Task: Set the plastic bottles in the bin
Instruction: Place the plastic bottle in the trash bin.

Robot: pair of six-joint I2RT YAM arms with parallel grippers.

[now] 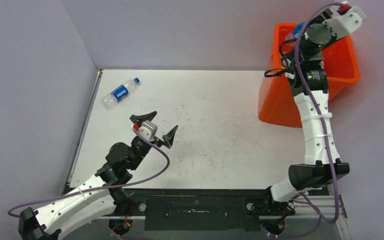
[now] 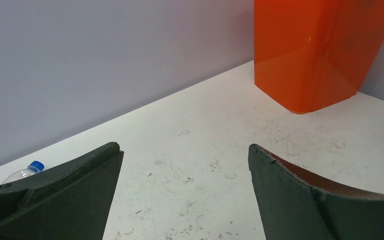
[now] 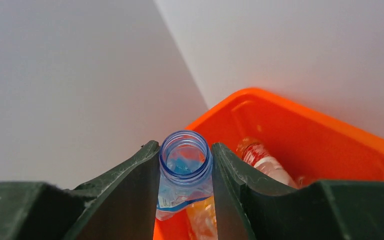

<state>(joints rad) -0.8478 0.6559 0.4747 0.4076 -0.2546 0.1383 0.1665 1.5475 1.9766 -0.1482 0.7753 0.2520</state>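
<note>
While the right claw (image 3: 185, 150) is clenched around the neck of an uncapped bottle (image 3: 182, 172), that clear, blue-tinted bottle hangs above the open mouth of the bin (image 3: 330, 145). Its own mouth faces the wrist camera, and a blue label is crumpled below it. Other bottles lie inside the bin. One with a red-and-white label (image 3: 262, 160) rests at 3 o'clock of the held one, and an orange-tinted one (image 3: 200, 217) shows at 6 o'clock between the fingers.

Seen from above, the bright orange bin stands at 2 o'clock on the table (image 1: 220, 135), in the far right corner. A Pepsi bottle (image 1: 120, 93), clear with a blue cap and blue label, lies on its side at 10 o'clock, close to the left edge, its cap pointing to 2 o'clock.

The left claw (image 1: 165, 120) is released, its fingers spread wide with nothing between them. It sits over the table at about 8 o'clock from the centre, well apart from the Pepsi bottle, which lies at 11 o'clock of it.

The tabletop is matte white, marked with grey scuffs and specks that are thickest across the middle. A metal strip (image 1: 82, 135) runs along its 9 o'clock edge. Plain lilac-grey walls (image 1: 180, 30) close the left and far sides and meet in a corner at 11 o'clock. A black rail (image 1: 195, 210) at 6 o'clock carries both arm bases, and purple cables (image 1: 160, 167) loop from the arms.
</note>
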